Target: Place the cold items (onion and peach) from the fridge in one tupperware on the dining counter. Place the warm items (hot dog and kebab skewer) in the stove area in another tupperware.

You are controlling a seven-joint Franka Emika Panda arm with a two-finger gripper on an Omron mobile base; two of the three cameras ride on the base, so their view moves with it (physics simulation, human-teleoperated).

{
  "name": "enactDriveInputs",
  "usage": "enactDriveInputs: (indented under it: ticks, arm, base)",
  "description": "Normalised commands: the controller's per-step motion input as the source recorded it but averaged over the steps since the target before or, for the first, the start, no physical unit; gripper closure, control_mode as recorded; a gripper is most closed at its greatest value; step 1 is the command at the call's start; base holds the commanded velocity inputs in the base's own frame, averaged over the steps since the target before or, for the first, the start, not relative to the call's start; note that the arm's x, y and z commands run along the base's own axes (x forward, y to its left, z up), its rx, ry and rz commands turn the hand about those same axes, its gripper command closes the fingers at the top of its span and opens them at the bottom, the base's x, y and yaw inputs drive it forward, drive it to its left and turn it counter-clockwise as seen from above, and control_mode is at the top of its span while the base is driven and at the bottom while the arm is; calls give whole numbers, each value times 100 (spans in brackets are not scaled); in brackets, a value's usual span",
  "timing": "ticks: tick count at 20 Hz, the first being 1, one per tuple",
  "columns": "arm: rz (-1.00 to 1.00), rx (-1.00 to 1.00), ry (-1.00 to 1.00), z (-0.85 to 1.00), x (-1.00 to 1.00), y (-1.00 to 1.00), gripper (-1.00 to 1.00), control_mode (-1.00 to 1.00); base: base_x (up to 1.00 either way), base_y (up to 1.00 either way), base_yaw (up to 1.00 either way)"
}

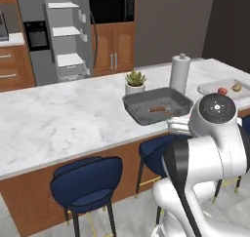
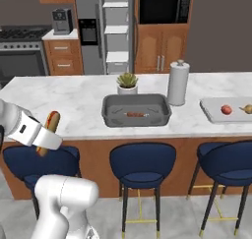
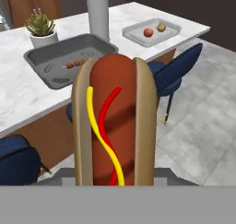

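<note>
- Done: kebab skewer (image 2: 136, 114) in grey tupperware (image 2: 110, 116); onion (image 2: 248, 108), peach (image 2: 226, 109) in clear tupperware (image 2: 209, 110)
- Left: hot dog (image 3: 114, 121), clamped in end effector (image 2: 45, 143), not yet in grey tupperware

glossy white arm (image 1: 210, 167) with black joint bands, round dark cap.

Marble-look glossy counter (image 2: 78, 105); matt grey, perhaps plastic tupperware (image 2: 109, 116); wooden cabinets (image 2: 160, 48).

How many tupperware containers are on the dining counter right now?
2. The dark grey tupperware sits mid-counter beside the potted plant, with the kebab skewer inside. The clear tupperware sits at the counter's right end, holding the peach and onion.
</note>
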Motion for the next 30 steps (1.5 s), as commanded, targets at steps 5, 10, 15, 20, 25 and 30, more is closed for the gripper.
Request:
enactDriveInputs:
  ticks: [5, 10, 15, 20, 25, 30]
  arm:
    - [0, 0, 0, 0, 0, 0, 100, 100]
    - [0, 0, 0, 0, 0, 0, 100, 100]
    - [0, 0, 0, 0, 0, 0, 100, 100]
    - [0, 0, 0, 0, 0, 0, 100, 100]
    - [-19, 5, 34, 1, 80, -13, 100, -100]
    - [-36, 10, 54, 0, 100, -30, 100, -100]
  base:
    - [73, -10, 24]
    - [74, -58, 32]
    - [73, -46, 25]
    - [88, -34, 2]
    - [20, -6, -1]
    - [0, 0, 0]
